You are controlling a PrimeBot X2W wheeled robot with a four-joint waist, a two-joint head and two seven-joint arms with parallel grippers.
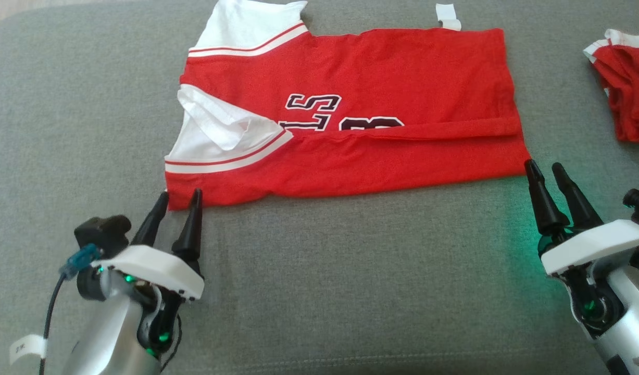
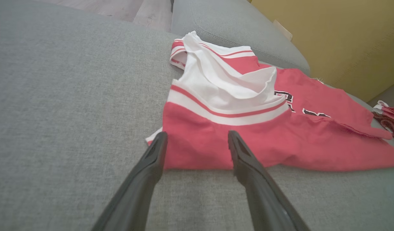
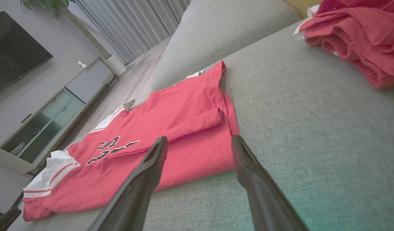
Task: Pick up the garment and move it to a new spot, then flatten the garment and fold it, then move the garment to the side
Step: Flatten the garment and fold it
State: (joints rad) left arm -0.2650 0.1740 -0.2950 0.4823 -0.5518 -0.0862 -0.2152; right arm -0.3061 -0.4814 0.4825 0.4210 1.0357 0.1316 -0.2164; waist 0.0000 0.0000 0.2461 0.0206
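So the garment point(image 1: 350, 156) is a red jersey with white, red-striped trim at the armholes and dark, white-outlined lettering point(image 1: 314, 107) on the chest. It's lying flat and sideways across the grey sofa cushion point(image 1: 350, 291), armhole end toward the robot's left and hem toward its right. The near long side is doubled up over the middle, and that flap covers the lower half of the lettering, so I'd say one lengthwise fold is already in. It's not super crisp. The white armhole fabric point(image 1: 220, 125) bunches up a bit on the left, and the flap's edge wanders near the hem. A small white tag point(image 1: 448, 16) pokes out past the far edge.

The left claw point(image 1: 180, 194) sits right at the near-left corner, tips at the cloth edge. Its fingers are spread and there's nothing pinched between them; in its wrist view the corner just lies between the two tips. The right claw point(image 1: 543, 164) is at the near-right corner by the hem, also spread wide and empty, tips just beside the fabric. My guess is they're parked at the two ends of the folded edge because that's where you'd hold a long fold to keep it straight.

Off to the right, well apart, there's a second red garment point(image 1: 629, 88) in a crumpled heap. It's probably best to keep the jersey clear of it when it gets moved aside.
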